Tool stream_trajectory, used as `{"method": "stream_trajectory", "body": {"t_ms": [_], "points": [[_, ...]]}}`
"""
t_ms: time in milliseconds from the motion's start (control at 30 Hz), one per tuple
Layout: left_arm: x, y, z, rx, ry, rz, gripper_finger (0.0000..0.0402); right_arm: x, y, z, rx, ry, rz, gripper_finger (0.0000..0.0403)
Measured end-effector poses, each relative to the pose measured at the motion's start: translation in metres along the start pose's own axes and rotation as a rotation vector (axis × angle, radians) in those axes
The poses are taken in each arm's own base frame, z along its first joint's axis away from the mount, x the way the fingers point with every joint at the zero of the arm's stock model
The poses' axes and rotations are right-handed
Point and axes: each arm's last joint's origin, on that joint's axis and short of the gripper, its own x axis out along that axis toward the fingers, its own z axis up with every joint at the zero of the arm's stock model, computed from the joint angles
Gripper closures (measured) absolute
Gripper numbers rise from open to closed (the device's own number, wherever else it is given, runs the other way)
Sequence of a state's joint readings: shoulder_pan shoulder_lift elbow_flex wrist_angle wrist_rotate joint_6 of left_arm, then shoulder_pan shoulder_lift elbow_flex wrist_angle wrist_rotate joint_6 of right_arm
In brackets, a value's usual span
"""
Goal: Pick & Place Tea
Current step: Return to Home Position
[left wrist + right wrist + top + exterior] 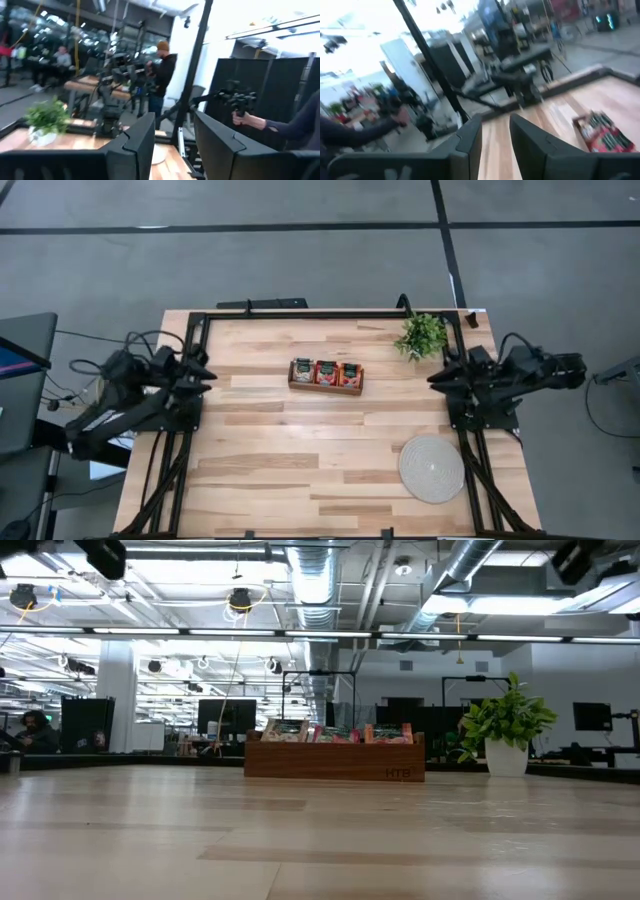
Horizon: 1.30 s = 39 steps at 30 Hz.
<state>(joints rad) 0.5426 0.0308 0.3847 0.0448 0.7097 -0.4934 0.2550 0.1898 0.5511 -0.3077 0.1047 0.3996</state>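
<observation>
The tea (326,372) stands as red and pale sachets on edge in a low wooden box (325,388) on the table's far middle; the low view shows the tea (335,731) sticking up over the box's front wall (335,758). The right wrist view catches the tea (603,134) at its edge. My left gripper (209,372) is pulled back at the table's left edge, held up off the table, open (172,150) with nothing between its fingers. At the right edge my right gripper (433,381) is likewise open (496,142) and holds nothing.
A potted green plant (421,335) stands at the far right, close to my right arm. A round woven mat (432,468) lies at the near right. A black frame (300,314) runs around the table. People stand in the room beyond (161,75).
</observation>
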Motion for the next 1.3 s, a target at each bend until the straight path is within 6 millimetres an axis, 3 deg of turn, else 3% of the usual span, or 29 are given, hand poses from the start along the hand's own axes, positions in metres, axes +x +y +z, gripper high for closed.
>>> {"method": "stream_trajectory", "body": {"t_ms": [200, 500, 933, 1300], "points": [[0.0, 0.015, -0.03, 0.031, -0.081, -0.089, 0.0273, -0.021, -0.008, -0.014, 0.004, -0.141, 0.056, 0.031], [-0.003, 0.033, -0.067, -0.059, -0.135, -0.102, 0.0273, -0.004, -0.017, -0.04, -0.035, -0.058, 0.034, 0.031], [-0.001, 0.052, -0.096, -0.204, 0.099, 0.074, 0.0273, 0.015, -0.032, -0.084, -0.055, -0.033, 0.07, 0.031], [-0.005, 0.065, -0.109, -0.149, 0.119, 0.414, 0.0273, 0.015, -0.034, -0.087, -0.168, -0.01, 0.058, 0.031]]}}
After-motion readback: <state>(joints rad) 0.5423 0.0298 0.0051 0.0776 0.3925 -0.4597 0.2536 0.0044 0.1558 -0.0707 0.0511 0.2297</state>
